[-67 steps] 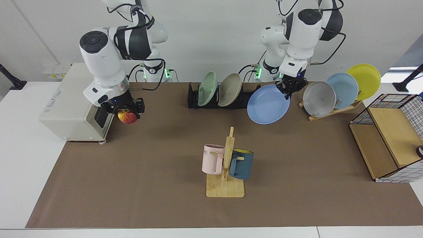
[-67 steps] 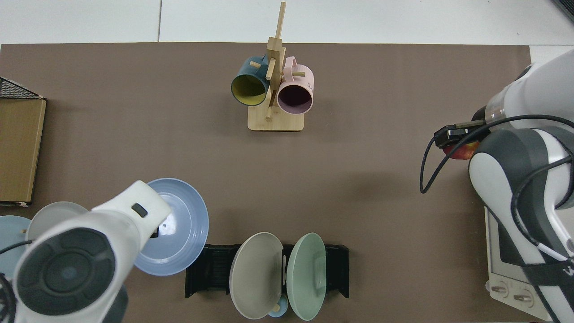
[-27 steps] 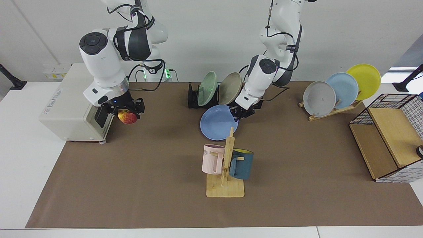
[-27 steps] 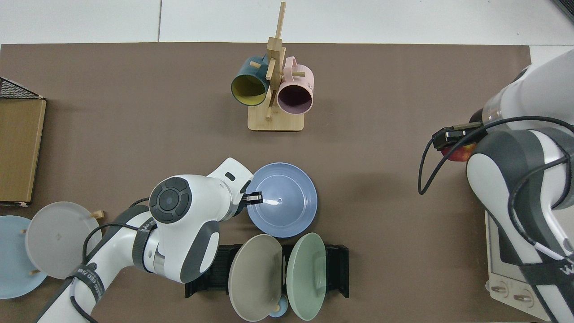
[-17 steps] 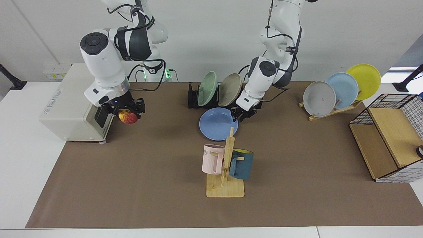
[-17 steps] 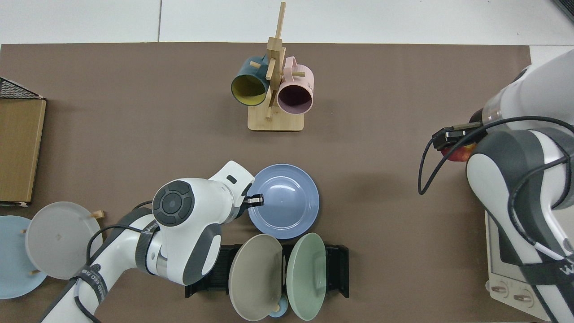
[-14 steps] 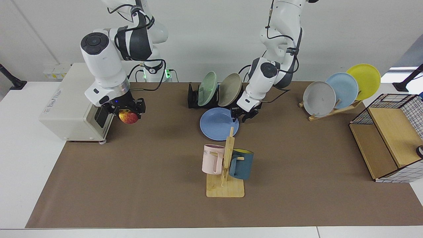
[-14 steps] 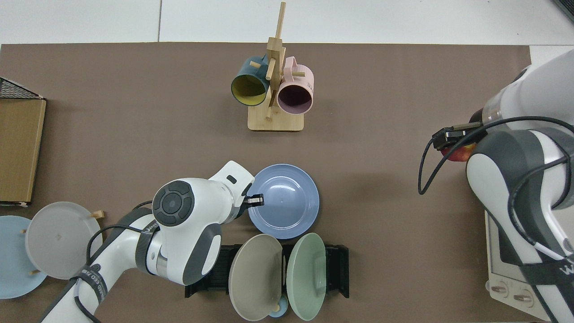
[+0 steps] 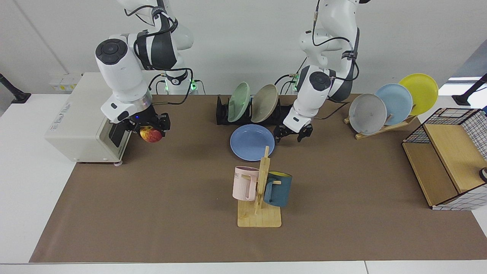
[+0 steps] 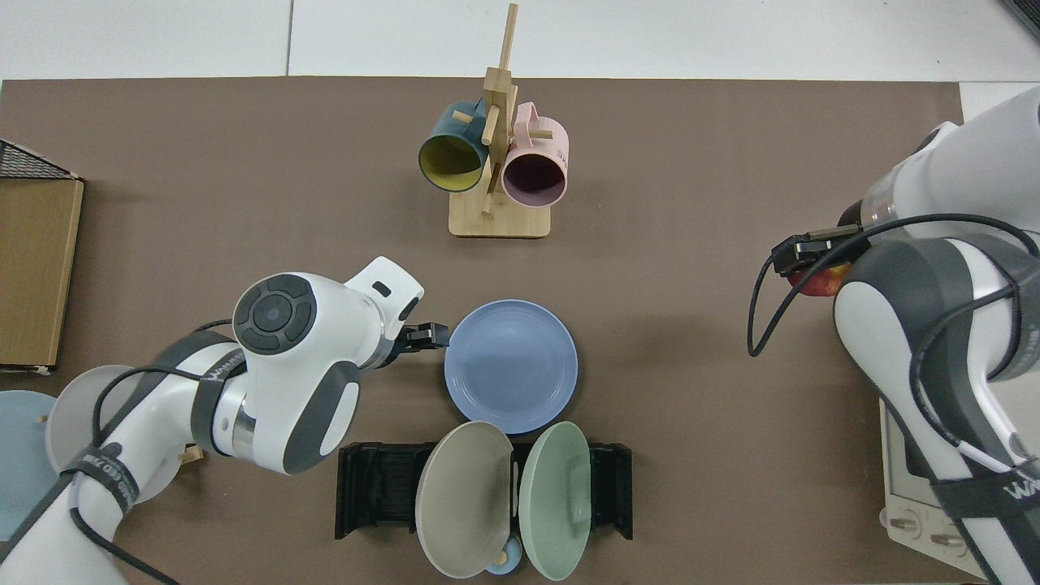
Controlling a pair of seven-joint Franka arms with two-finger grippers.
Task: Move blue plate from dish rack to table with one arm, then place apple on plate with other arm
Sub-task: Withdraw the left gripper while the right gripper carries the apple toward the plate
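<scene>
Lying bare on the table [image 9: 342, 228], blue plate [image 9: 252, 142]; left pincer [image 9: 293, 136] spread, right pincer [image 9: 151, 131] gripping apple [image 9: 150, 134].

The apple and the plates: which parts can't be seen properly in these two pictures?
- Apple, top view: mostly hidden under the right arm and its cable; the facing view shows it held in the right claw.
- Small blue thing, top view: hidden behind the beige plate, cannot be identified.
- Pale blue plate, top view: cut off by the picture's edge.
</scene>
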